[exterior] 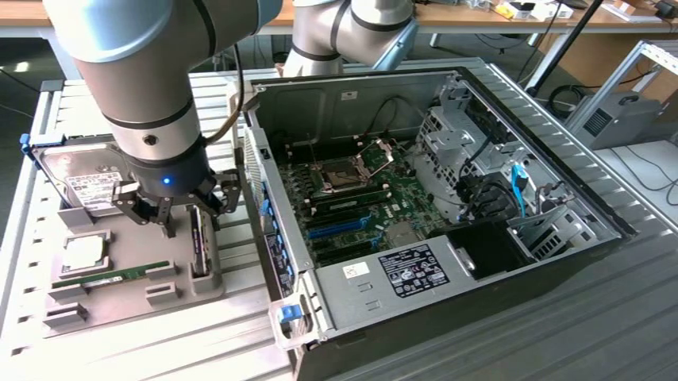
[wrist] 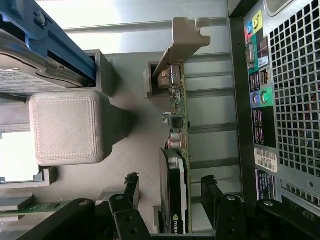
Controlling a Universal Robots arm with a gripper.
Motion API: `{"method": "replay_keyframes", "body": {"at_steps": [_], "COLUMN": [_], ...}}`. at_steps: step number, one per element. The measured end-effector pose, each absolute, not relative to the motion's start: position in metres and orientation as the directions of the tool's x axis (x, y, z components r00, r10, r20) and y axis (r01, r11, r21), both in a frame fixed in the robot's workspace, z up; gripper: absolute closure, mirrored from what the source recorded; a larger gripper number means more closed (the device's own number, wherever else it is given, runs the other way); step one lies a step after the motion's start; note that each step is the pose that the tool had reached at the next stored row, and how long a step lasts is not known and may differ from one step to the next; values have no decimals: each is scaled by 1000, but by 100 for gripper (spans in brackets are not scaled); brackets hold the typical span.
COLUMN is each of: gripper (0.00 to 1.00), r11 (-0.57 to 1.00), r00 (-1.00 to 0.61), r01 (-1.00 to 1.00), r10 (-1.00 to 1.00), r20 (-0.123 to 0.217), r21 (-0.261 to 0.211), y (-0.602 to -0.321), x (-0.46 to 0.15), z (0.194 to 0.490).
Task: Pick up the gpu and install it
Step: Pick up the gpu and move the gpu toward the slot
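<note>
A: What is seen around the work?
B: Workbenches are seen behind a ribbed metal tabletop, on which an open case and a grey tray are set.
A: Where is the gpu?
B: It is stood on edge in the tray, beside the case. The pincer is held open over it, with one finger on each side and neither touching.

I can make out only a small logo on the gpu; the white label on the computer case is illegible to me.
</note>
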State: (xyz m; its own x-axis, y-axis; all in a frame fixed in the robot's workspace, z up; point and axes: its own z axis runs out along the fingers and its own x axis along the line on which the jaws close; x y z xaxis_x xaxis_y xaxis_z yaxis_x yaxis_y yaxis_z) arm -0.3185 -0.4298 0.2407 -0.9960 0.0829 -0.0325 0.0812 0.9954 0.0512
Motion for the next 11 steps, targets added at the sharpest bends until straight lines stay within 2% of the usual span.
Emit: {"method": "replay_keyframes", "body": {"at_steps": [5,7,9,10,11], "gripper": [40,53,53,59,59], "r11": [995,995,995,995,995], "r00": [-996,-996,-996,-996,-996], "r01": [81,81,81,81,81], "r10": [83,83,83,83,83], "r20": [-33,-33,-33,-33,-33], "r21": [51,51,51,51,51], "y": [-430,-430,-430,-430,-430], "x": [-319,-319,-319,-319,-319], "z": [241,241,241,241,241]}}
